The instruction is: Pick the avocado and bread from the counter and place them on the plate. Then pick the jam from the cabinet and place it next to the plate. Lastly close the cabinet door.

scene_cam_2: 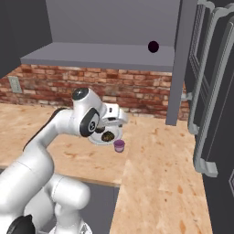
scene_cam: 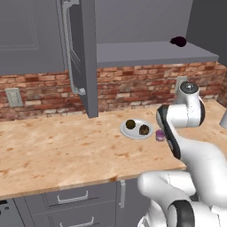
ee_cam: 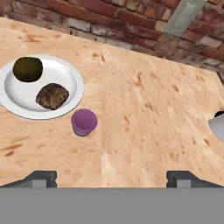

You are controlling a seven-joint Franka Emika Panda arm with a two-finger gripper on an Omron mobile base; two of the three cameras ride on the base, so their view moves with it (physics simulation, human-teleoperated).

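Jam stands upright on the counter, just beside the plate and apart from its rim, on the side nearer the pincer. In the hand view the two dark fingertips sit far apart at the bottom edge, so the pincer is spread wide and holds nothing; the jar lies ahead of it, closer to the fingertip on that view's left, with bare wood between.

On the plate rest the bread, a mottled brown lump on the side nearer the jar, and the avocado, a smooth olive-green ball behind it. The two lie close together but apart.

From the left base view the white arm bends over the counter's front edge, its wrist hanging above the wood to the right of the plate and leaving the jar in view. A pale grey object cuts into the hand view's right edge; what it is cannot be told.

Behind the counter runs a red brick wall with a grey outlet plate. Above it the cabinet stands open, a black-maroon lump lying on its grey shelf. The cabinet door is swung outward, its silvery bar handle running vertically.
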